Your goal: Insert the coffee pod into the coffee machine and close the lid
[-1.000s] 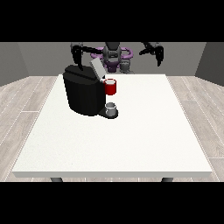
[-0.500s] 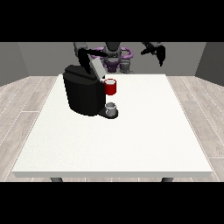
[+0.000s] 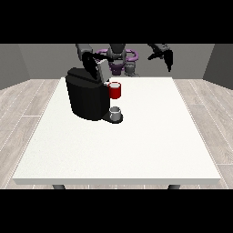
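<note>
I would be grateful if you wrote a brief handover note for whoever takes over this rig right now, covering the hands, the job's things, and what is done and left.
Hand at the view's left: above the black coffee machine, at its raised lid; I cannot tell how it holds.
Hand at the view's right: raised off the far right of the large white table, touching nothing.
The machine stands at the table's left rear, a red cup-shaped part at its front and a small grey cup on its base.
Done: lid is up. The coffee pod is not clearly visible.
Left: confirm the pod is in, then close the lid.
</note>
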Available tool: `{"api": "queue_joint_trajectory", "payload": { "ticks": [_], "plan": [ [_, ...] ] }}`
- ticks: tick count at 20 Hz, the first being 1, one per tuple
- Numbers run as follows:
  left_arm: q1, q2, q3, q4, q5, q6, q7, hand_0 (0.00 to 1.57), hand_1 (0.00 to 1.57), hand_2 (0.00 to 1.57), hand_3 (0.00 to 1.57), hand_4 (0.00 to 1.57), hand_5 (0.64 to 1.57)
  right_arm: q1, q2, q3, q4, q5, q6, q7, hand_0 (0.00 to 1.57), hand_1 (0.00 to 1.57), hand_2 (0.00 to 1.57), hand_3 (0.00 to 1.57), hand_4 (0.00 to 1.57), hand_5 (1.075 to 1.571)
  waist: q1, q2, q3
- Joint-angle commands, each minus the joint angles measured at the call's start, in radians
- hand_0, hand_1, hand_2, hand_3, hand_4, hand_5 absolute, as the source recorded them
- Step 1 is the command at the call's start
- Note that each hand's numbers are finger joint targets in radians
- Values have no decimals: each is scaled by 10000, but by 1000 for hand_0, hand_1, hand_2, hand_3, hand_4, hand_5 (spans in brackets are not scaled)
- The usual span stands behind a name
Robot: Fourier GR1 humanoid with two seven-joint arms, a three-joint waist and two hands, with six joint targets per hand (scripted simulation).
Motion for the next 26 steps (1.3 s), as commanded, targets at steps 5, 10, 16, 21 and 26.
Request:
{"api": "queue_joint_trajectory", "payload": {
  "ticks": [5,10,16,21,26],
  "plan": [
    [8,-337,-568,-313,-249,170,-137,0,0,0,0,363,1571,-1383,-404,206,305,440,101,-4,0,0,0,0,40,1571,549,617,3],
    [-125,117,-91,388,-207,131,-721,0,0,0,0,330,1571,-1620,267,770,-243,662,-142,542,0,0,0,0,0,1571,278,574,-4],
    [-758,-112,-367,237,-208,163,-83,0,0,0,0,326,1571,-2032,244,1198,-591,1164,-312,788,0,0,0,0,102,1571,823,762,-5],
    [-689,-386,-794,-77,-274,72,8,0,0,0,0,379,1571,-2259,-265,1001,-617,1467,-606,1041,0,0,0,0,300,1571,1592,835,8],
    [-1220,-102,-806,-59,-98,-387,-175,0,0,0,0,382,1571,-2693,-609,781,-1017,1417,-552,1727,0,0,0,0,96,1571,2110,1320,11]
  ]
}}
